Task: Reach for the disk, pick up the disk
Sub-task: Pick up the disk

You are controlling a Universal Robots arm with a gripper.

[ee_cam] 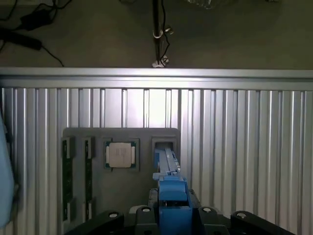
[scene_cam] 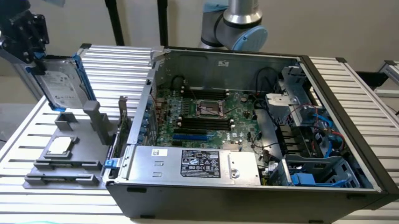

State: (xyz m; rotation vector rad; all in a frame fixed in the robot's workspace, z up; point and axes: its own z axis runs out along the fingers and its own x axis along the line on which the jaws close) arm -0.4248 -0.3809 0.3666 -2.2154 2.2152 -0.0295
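Tool clamped on disk top edge, just above grey holder; best lifted straight, without swing.

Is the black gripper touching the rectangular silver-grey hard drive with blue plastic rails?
Touching: in the exterior view the gripper clamps the upper end of the hard drive.

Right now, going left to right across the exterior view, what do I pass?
The claw gripping the disk → disk → grey post of the parts fixture → inside the open computer case: CPU socket → blue-grey drive cage.
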